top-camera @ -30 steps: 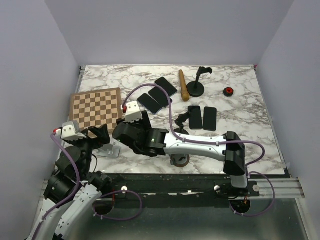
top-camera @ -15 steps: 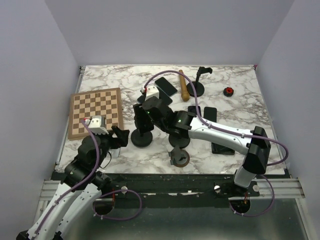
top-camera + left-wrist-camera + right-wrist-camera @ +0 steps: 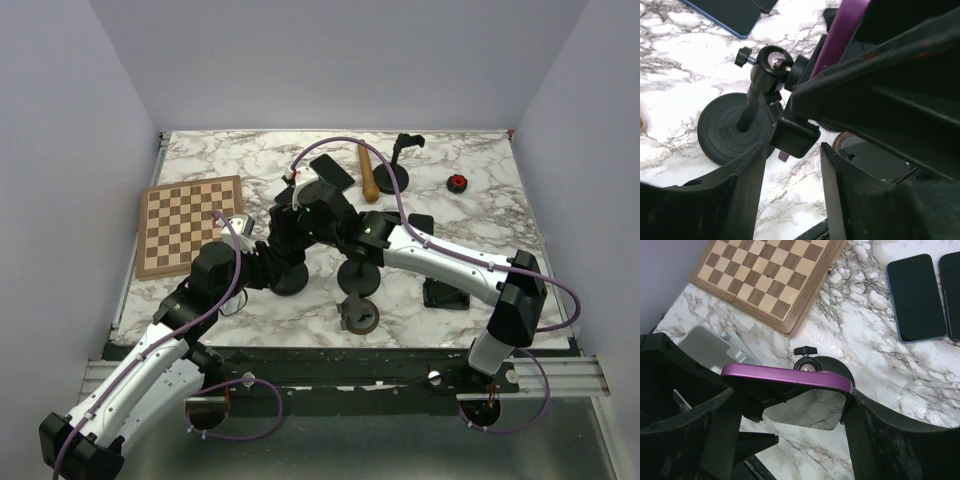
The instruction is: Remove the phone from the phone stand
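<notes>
My left gripper (image 3: pixel 792 148) has swung in from the near left edge of the table (image 3: pixel 530 200) to the phone stand (image 3: pixel 732 134), its jaws drawing in on the way. They stand apart now, with the stand's black cradle just ahead of the gap and nothing pinched yet. My right gripper (image 3: pixel 792 399) has kept its hold: it is clamped across the purple-edged phone (image 3: pixel 785 377), above the stand's ball head. From the left wrist the phone looks to sit in the cradle still, so I judge it not yet free. With the second arm here I can pin the base while I lift; until I have it, a pull could drag the stand along
</notes>
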Motion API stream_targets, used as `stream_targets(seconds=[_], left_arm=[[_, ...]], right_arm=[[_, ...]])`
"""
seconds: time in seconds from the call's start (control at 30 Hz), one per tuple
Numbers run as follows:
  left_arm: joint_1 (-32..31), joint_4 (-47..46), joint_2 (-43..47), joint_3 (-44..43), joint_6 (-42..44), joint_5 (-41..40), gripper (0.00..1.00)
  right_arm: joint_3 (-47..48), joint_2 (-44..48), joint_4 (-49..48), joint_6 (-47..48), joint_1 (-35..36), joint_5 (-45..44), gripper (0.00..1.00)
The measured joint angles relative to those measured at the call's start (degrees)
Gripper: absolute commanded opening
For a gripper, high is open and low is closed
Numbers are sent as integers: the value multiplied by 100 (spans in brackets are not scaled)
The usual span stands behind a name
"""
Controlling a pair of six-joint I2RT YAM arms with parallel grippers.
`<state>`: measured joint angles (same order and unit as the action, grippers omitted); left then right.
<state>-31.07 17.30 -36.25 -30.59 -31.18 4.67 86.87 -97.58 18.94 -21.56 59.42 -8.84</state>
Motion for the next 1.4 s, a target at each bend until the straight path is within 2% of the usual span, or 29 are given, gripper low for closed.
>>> stream_targets(seconds=[0.63,1.1,1.27,1.37,1.4], left_arm=[[31,-317,203,-59,267,-33,38],[33,-411,-9,-214,584,0,48],[33,-442,-20,-258,614,0,40],[42,-442,-31,-258,647,11,28],[46,-442,-31,-258,673,28,20]], right_arm=[[-111,96,-28,26,-133,407,1],[-114,94,-48,72,-170,542,1],[-114,94,-44,76,-166,562,1],[-114,94,-44,101,-168,568,1],[-114,94,-46,111,-168,573,1]])
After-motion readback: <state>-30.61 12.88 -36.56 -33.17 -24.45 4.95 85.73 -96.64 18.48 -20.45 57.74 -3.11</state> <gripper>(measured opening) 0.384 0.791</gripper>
